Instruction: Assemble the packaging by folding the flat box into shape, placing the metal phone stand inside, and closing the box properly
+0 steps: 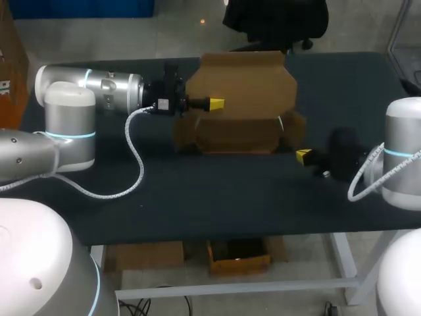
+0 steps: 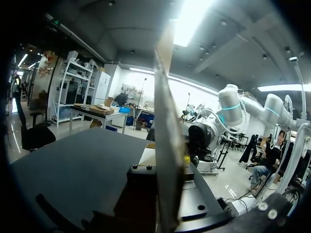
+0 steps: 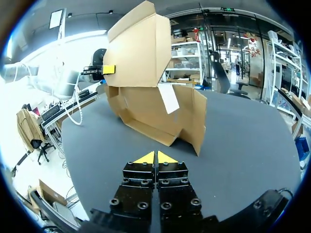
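— Where was the box (image 1: 240,112)?
— Half-folded on the bench (image 1: 197,197), its raised flap pinched by the left fingers (image 1: 216,103).
— And the right fingers (image 1: 303,157)?
— Pressed together, empty, beside the box's corner.

Box (image 1: 227,135) interior: hidden beneath the raised lid flap (image 1: 243,82) (head view).
Lid flap, seen edge-on: much of the table (image 2: 73,160) beyond it is masked in the left wrist view.
Right arm (image 1: 402,155): cut off at the head view's edge.
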Controlling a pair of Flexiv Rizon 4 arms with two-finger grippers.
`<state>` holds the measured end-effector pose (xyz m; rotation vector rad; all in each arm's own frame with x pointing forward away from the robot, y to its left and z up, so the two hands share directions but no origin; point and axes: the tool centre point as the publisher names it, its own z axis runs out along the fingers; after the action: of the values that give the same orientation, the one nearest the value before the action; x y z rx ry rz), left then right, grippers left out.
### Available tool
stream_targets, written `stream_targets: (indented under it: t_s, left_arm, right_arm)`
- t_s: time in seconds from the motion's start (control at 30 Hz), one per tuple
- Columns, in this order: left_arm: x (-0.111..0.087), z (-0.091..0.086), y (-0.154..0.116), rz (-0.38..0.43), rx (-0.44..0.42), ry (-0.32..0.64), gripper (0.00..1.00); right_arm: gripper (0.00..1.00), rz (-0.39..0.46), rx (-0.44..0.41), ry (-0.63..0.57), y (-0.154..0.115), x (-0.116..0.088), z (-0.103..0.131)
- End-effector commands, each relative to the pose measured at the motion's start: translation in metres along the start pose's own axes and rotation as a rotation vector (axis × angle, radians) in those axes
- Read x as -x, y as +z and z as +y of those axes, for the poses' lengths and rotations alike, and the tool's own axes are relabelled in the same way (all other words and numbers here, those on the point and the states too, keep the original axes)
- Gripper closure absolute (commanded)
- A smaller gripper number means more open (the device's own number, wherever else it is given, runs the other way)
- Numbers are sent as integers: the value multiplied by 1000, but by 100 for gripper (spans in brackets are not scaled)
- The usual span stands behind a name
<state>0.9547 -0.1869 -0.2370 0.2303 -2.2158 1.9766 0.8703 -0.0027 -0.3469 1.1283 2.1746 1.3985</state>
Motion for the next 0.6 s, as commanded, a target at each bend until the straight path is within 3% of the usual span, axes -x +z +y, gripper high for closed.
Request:
stream_targets:
  t_s: [0.03,0.17,0.23,0.6]
  left_arm:
    - [1,4,2,-1,-2,0,100]
    - [1,4,2,-1,-2,0,100]
    - [1,4,2,-1,-2,0,100]
    - [1,4,2,-1,-2,0,100]
  right_arm:
    - [97,91,-19,-12,-13,5,-1]
    - [75,95,-43,-25,-15,17,-5]
    - [71,94,-51,-27,-16,23,-7]
    - [60,41,-104,-66,0,58,-5]
